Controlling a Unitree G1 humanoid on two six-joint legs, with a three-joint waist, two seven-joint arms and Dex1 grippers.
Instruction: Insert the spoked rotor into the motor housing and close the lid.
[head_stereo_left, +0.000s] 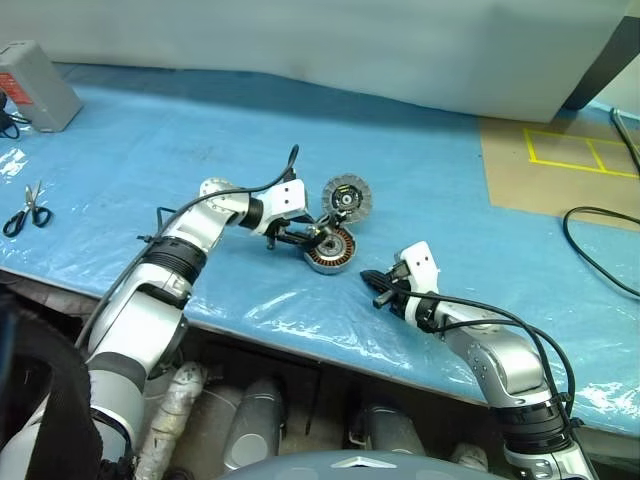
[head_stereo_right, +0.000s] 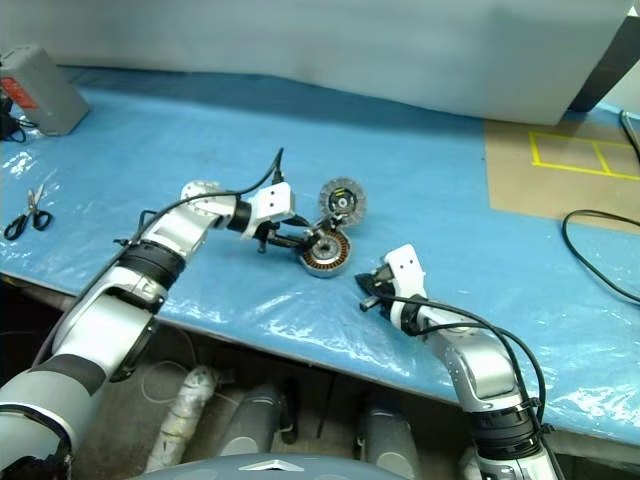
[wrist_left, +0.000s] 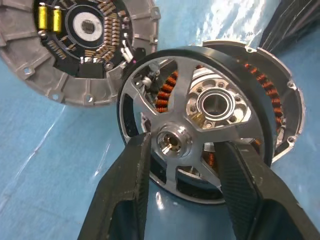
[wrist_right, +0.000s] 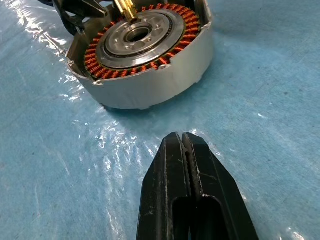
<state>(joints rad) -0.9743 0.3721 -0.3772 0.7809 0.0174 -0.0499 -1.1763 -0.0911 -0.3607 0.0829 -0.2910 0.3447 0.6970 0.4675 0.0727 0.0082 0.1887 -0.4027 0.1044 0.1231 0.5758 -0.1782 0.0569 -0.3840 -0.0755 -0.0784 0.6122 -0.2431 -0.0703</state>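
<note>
Spoked rotor (wrist_left: 192, 135) between part-open fingers of left end effector (wrist_left: 182, 170) over motor housing (wrist_right: 142, 55) | right end effector (wrist_right: 186, 165) closed, empty

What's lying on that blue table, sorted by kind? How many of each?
Motor parts: 3 (spoked rotor, motor housing, lid)
Scissors: 1
Grey box: 1
Black cable: 1
Total: 6
</note>
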